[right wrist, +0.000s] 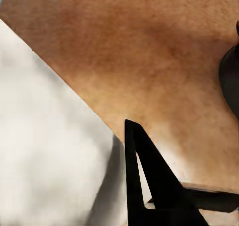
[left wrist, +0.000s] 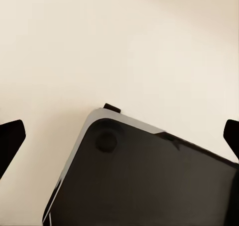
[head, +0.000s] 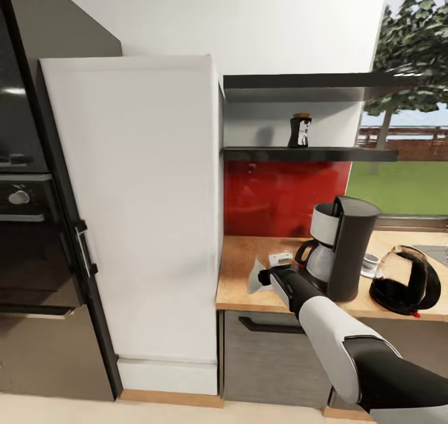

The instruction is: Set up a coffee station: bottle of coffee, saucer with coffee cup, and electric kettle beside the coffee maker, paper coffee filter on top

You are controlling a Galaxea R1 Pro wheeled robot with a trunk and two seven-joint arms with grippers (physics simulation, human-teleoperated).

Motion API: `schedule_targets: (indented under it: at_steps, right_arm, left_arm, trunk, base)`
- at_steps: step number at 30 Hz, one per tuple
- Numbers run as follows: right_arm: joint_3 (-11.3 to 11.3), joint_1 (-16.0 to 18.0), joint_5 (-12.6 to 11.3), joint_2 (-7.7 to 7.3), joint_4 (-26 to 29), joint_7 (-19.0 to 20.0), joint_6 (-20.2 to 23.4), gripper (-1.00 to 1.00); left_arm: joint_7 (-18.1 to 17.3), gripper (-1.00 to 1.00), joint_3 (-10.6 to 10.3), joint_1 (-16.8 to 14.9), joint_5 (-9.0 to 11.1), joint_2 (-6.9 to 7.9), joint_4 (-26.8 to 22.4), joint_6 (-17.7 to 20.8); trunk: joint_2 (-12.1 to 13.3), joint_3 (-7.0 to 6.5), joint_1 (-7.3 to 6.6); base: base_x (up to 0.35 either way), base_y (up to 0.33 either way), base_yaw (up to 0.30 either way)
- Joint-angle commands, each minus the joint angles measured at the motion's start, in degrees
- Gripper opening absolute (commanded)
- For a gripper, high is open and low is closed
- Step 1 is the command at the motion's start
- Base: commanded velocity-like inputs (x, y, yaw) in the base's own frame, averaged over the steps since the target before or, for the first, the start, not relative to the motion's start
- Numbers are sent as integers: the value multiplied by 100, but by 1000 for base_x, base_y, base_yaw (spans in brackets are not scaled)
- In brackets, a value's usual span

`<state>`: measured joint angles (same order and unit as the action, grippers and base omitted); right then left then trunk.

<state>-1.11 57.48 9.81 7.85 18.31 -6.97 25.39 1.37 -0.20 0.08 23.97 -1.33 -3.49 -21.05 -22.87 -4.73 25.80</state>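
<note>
Head view: the right arm reaches forward over the wooden bench (head: 239, 268), its right tool (head: 269, 276) holding up the paper coffee filter (head: 256, 276) — a pale sheet just left of the coffee maker (head: 341, 247). The right wrist view has the filter (right wrist: 50, 151) spread white over the wood, with one dark fingertip (right wrist: 144, 171) at its edge. How wide the jaws stand I cannot tell.

The coffee maker stands upright near the bench's front edge. To its right the electric kettle (head: 406, 281) stands upright. Between the two, further back, sits a small white piece (head: 371, 263), likely the cup on the saucer — too small to tell apart.

The bottle of coffee (head: 300, 130) stands upright on the dark shelf (head: 348, 155) above the red backsplash.

Left wrist view: the left tool (left wrist: 119, 136) hangs spread wide with nothing between its fingertips (left wrist: 11, 136), above pale floor (left wrist: 119, 42) and a dark rounded panel (left wrist: 144, 181).
</note>
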Motion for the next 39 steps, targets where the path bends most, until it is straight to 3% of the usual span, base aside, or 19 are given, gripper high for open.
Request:
schedule_targets:
  at_steps: [1, 12, 19, 23, 27, 28, 30, 33, 39]
  right_arm:
    - [-13, 0, 47, 42, -60, -8, 34, -100]
    - [-48, 0, 33, 81, -818, -59, 251, -100]
    - [-367, -37, 27, 132, -1883, -52, 314, -100]
    - [-394, -292, 34, 183, -2013, -53, 75, -100]
    - [-395, -776, 56, 151, -2030, -63, -380, -100]
    - [-390, -1135, 73, 57, -2032, -66, -621, -100]
    - [-381, -1459, 92, -92, -2033, -67, -932, -100]
    - [-375, -1627, 127, -175, -2033, -67, -1099, -100]
    - [-367, -1678, 156, -188, -2034, -68, -1149, -100]
  left_arm:
    - [18, 100, 15, 1, 15, 3, -2, -3]
    - [21, 100, 54, 1, 38, 36, -10, -9]
    - [87, 100, 41, 1, 83, 198, -55, 57]
    - [91, 100, 33, 1, 89, 224, -48, 65]
    - [92, 100, 43, 1, 82, 221, -51, 67]
    - [92, 100, 45, 1, 77, 221, -53, 67]
    - [92, 100, 38, 1, 80, 222, -53, 67]
    - [92, 100, 31, 1, 81, 227, -50, 68]
    - [92, 100, 43, 1, 82, 222, -52, 70]
  trunk:
    - [-5, 2, -1]
    - [-5, 2, -1]
    - [-5, 2, -1]
    - [-5, 2, -1]
    - [-5, 2, -1]
    - [-5, 2, -1]
    - [-5, 2, -1]
    - [-5, 2, -1]
    - [-5, 2, -1]
  base:
    - [-327, 0, 0]
    - [-261, 0, 0]
    - [-19, 0, 0]
    - [-1, 0, 0]
    - [0, 0, 0]
    - [0, 0, 0]
    - [0, 0, 0]
    - [0, 0, 0]
    - [0, 0, 0]
